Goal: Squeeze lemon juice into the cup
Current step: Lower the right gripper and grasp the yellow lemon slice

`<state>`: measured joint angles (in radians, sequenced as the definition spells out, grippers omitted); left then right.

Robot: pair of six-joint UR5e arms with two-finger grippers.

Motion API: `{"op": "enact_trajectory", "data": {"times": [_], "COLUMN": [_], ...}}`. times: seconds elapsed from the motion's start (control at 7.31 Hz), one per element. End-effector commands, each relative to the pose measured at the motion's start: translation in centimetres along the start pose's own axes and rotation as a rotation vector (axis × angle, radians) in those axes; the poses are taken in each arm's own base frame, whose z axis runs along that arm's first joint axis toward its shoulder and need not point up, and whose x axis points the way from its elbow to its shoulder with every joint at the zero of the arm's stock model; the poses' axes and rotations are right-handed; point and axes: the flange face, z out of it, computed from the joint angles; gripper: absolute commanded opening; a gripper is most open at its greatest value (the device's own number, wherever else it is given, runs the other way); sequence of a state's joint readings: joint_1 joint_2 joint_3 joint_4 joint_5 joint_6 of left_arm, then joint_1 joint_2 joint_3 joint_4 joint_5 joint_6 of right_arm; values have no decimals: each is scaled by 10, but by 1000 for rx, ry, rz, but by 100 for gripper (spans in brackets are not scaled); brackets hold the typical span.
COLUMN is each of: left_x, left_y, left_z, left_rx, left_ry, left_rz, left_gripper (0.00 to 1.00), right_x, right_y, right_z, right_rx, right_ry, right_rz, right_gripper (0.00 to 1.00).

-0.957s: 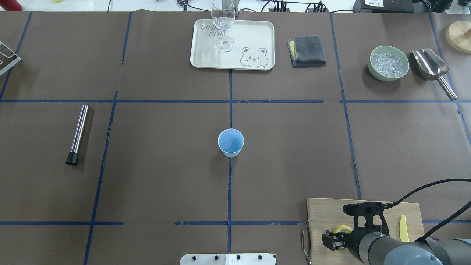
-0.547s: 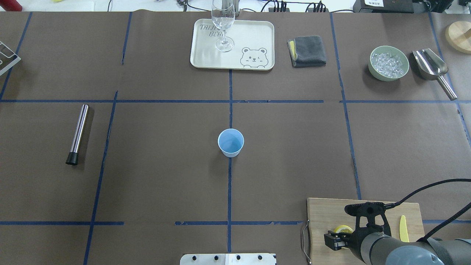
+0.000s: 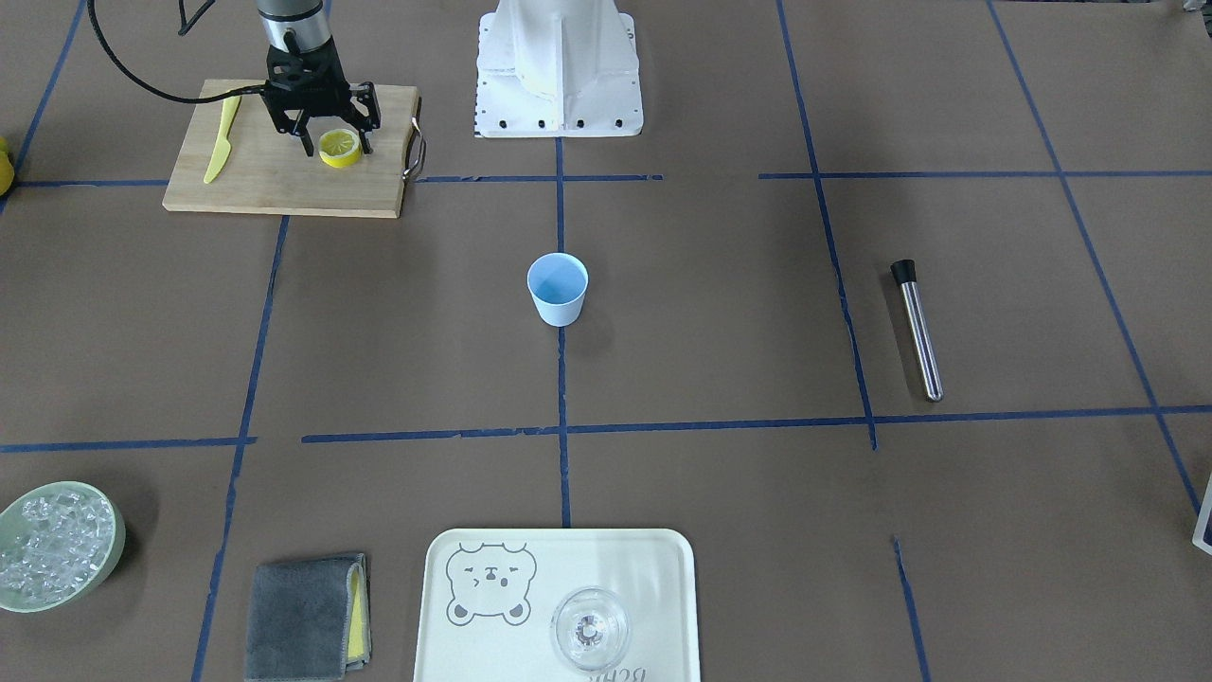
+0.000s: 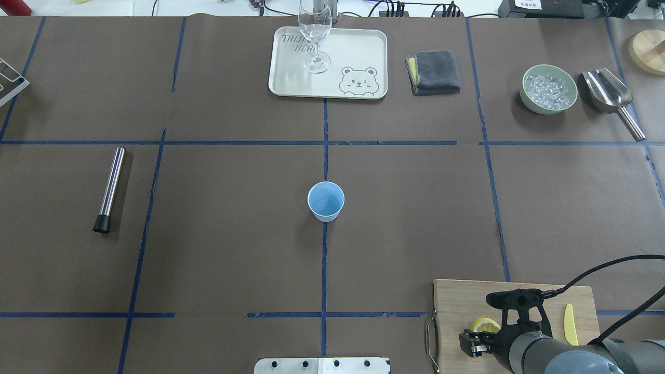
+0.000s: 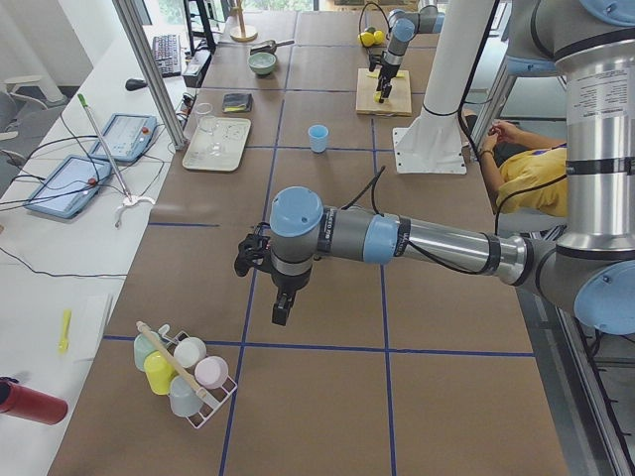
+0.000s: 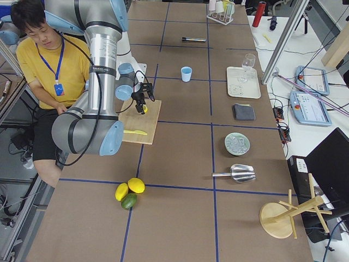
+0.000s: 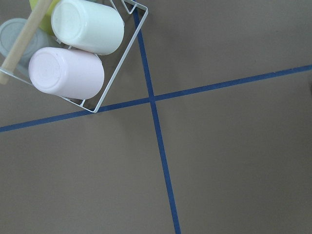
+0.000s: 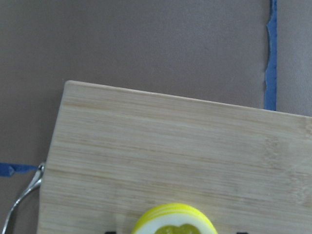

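Observation:
The lemon [image 3: 339,148] is a yellow disc of slices lying on the wooden cutting board [image 3: 275,185], and it also shows in the overhead view [image 4: 484,325] and the right wrist view [image 8: 174,222]. My right gripper [image 3: 337,146] is open, pointing down, with one finger on each side of the lemon. The light-blue cup [image 4: 326,200] stands upright and empty at the table's middle, far from the board. My left gripper [image 5: 280,305] hangs over bare table near a cup rack, and I cannot tell whether it is open or shut.
A yellow knife [image 4: 570,323] lies on the board to the right of the gripper. A steel muddler [image 4: 110,187] lies at the left. At the far edge are a tray [image 4: 358,52] with a glass, a grey cloth [image 4: 434,71], an ice bowl [image 4: 548,89] and a scoop [image 4: 608,93]. A wire cup rack [image 7: 73,48] is by the left gripper.
My right gripper has started to close around the lemon. The lemon and cup have not moved.

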<state>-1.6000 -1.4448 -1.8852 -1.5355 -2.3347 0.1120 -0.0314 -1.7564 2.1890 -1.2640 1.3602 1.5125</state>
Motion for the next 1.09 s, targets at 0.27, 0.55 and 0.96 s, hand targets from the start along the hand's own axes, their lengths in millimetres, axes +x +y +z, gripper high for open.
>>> {"op": "enact_trajectory", "data": {"times": [0.27, 0.55, 0.96], "left_x": [0, 1, 1], "left_y": [-1, -2, -2], "left_z": [0, -1, -1], "left_rx": [1, 3, 2], "left_ry": [0, 0, 0], "left_rz": [1, 3, 2], "left_gripper": [100, 100, 100], "right_x": [-1, -3, -19], "right_y": [0, -1, -10], "right_z": [-1, -5, -39], "right_rx": [-1, 1, 2], "right_ry": [-3, -12, -81], "right_rz": [1, 7, 39], "right_gripper": [47, 25, 26]}}
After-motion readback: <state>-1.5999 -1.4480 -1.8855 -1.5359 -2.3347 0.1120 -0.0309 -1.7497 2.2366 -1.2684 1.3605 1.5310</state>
